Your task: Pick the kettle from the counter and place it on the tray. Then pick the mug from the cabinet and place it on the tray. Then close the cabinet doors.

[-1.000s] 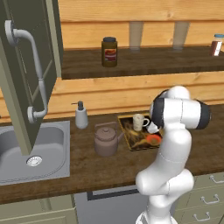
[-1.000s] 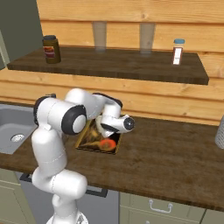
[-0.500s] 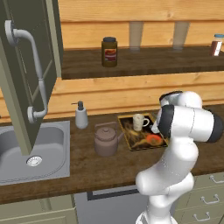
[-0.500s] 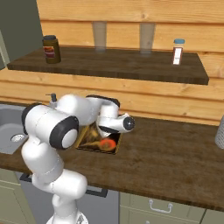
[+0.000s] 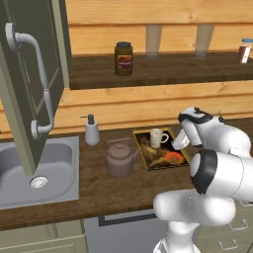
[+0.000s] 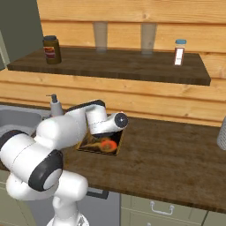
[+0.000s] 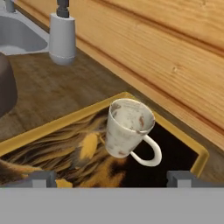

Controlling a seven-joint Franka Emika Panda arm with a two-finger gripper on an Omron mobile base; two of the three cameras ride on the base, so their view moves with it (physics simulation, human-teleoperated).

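Gripper (image 7: 109,178) gapes just short of mug (image 7: 127,127) on tray (image 7: 192,144).

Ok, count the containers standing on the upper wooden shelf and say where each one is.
4. A dark jar at the left, two clear glasses against the wall in the middle, and a small red-labelled bottle at the right end. More may sit beyond the frame.

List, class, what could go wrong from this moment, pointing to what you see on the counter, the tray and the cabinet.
1. The kettle stands on the counter beside the tray, not on it; that step may be skipped.
2. The mug sits near the tray's back corner; the open gripper close to its right could knock it as it pulls away.
3. The cabinet door hangs open over the sink; a wide arm swing might strike it.
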